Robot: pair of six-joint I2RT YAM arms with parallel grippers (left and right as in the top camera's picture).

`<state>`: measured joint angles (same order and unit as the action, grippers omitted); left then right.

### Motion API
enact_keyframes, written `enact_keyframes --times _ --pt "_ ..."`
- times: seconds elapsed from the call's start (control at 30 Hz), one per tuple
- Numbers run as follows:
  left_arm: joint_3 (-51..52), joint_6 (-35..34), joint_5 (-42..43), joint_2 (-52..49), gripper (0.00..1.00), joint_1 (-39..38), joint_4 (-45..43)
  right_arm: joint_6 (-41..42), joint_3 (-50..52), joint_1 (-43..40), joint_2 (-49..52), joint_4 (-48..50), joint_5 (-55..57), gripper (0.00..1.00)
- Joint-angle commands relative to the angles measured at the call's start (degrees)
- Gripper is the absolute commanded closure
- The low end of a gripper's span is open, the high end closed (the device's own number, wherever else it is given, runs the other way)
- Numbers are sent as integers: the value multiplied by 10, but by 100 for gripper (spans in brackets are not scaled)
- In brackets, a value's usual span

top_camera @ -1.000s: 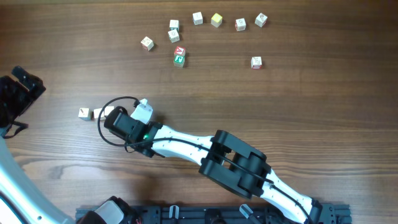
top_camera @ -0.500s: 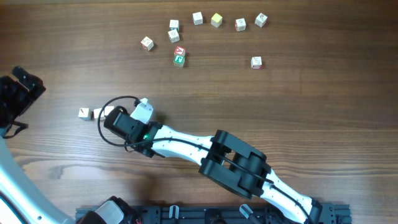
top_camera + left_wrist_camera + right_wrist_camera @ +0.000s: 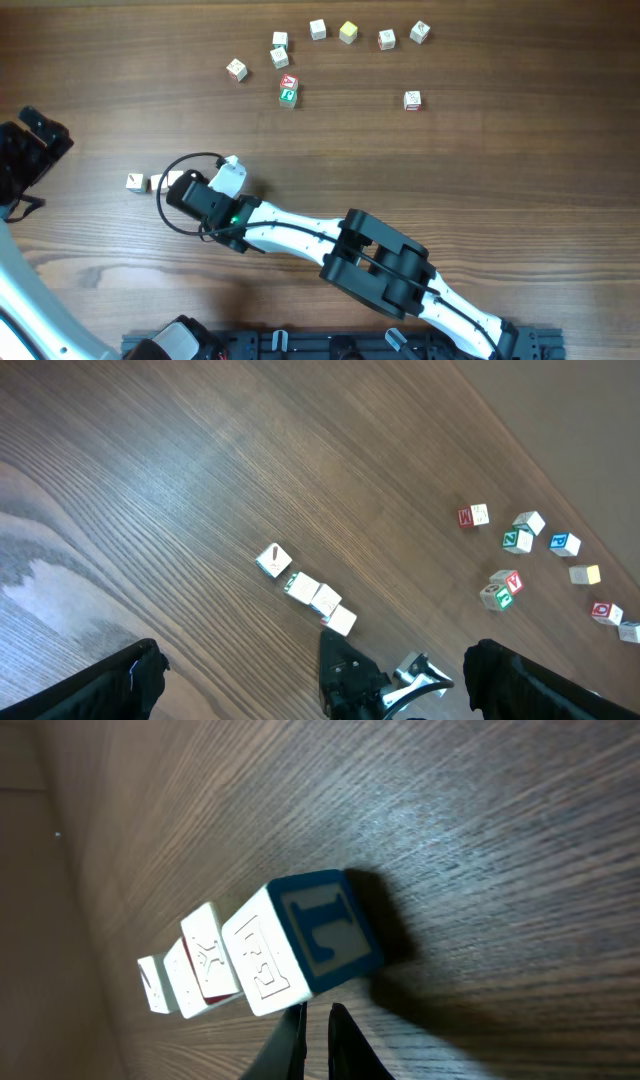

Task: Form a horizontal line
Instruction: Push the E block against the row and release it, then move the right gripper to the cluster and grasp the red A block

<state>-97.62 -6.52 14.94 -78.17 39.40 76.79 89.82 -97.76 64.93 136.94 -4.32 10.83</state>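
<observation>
Short straight whitish cube row [image 3: 322, 598] (seemingly four cubes).

Right wrist camera, closest cube [image 3: 300, 945] in the horizontal line [image 3: 215, 965]: a blue block letter on its blue-framed pale face, reading like an L turned over. Next cube [image 3: 205, 960] carries an X-like mark. Letters on the scattered cubes [image 3: 520, 560] are too small to read.
</observation>
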Motion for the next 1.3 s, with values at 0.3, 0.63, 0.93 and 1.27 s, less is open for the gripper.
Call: enact_keyframes --times 0.3,0.63,0.93,1.27 --pt "-10 -3 9 0 0 2 0 -48 0 -5 16 30 19 90" --pt "-10 -3 9 0 0 2 0 -151 -1 -7 -12 22 -104 95" --pt "-10 -3 9 0 0 2 0 -314 -1 -50 -188 -192 -39 95" --pt "-10 -3 9 0 0 2 0 -568 -1 -224 -296 -148 28 29"
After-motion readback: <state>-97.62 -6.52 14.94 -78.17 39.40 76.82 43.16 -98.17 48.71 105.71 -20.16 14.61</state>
